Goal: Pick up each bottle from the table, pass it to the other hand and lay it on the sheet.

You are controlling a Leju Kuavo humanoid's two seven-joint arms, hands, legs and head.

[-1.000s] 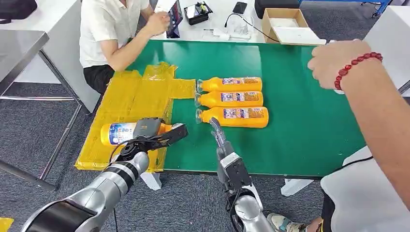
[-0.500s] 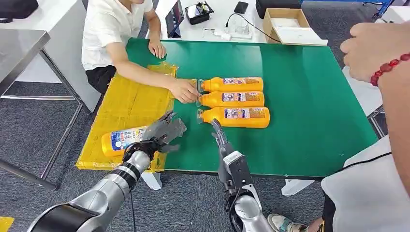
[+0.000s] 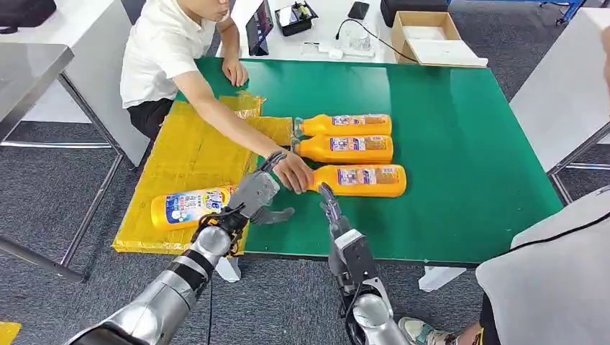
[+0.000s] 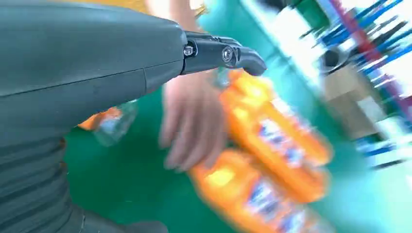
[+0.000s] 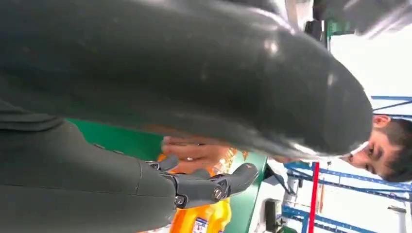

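Note:
One orange bottle (image 3: pixel 190 206) lies on its side on the yellow sheet (image 3: pixel 187 154), near its front edge. My left hand (image 3: pixel 255 196) hovers just right of it with its fingers (image 4: pixel 221 52) spread and nothing in it. Three more orange bottles lie in a row on the green table (image 3: pixel 453 144): far (image 3: pixel 347 125), middle (image 3: pixel 345 148) and near (image 3: pixel 367 180). A seated person's hand (image 3: pixel 293 172) rests on the near bottle's neck. My right hand (image 3: pixel 331 210) stands at the table's front edge, fingers (image 5: pixel 214 187) straight and empty, just in front of that bottle (image 5: pixel 204 221).
The seated person (image 3: pixel 162 54) leans in from the far left, one arm across the sheet. Another person's white clothing (image 3: pixel 554 287) stands at the right front. A cardboard box (image 3: pixel 424 32) and small devices sit on the white table behind.
My left hand has let go of the bottle on the sheet and moved right, fingers spreading. The seated person's hand reached the near bottle. The braceleted arm left the view.

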